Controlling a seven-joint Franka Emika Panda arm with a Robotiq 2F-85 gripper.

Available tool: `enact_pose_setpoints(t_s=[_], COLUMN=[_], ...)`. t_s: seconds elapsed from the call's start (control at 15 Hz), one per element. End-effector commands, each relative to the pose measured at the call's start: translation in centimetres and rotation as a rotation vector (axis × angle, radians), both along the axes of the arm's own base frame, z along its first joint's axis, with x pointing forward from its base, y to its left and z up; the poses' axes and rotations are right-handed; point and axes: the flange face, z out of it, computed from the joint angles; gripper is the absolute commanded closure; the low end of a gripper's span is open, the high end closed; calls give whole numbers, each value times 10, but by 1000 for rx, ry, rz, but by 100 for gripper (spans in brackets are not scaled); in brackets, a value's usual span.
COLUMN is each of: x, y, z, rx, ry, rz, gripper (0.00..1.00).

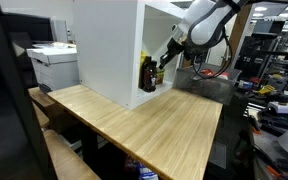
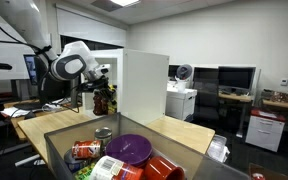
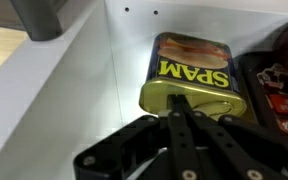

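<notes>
A yellow SPAM can lies inside a white open-fronted cabinet, close to its inner wall, label upside down in the wrist view. My gripper is shut, its two fingers pressed together with nothing between them, and the tips touch the can's near edge. In both exterior views the gripper reaches into the cabinet's open side, by dark bottles and cans on its floor. A dark red packaged item lies right beside the can.
The cabinet stands on a wooden table. A white box sits beyond the table. A clear bin in the foreground holds cans and a purple bowl. Desks with monitors line the back.
</notes>
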Motion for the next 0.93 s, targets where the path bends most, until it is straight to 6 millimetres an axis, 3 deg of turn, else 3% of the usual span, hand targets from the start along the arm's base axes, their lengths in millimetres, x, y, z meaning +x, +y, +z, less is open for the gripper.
enact_pose_setpoints(t_s=[0.0, 0.87], x=[-8, -10], y=[2, 7], z=[4, 4], rx=[43, 72], ry=[28, 68], rz=[14, 25], gripper=[95, 95])
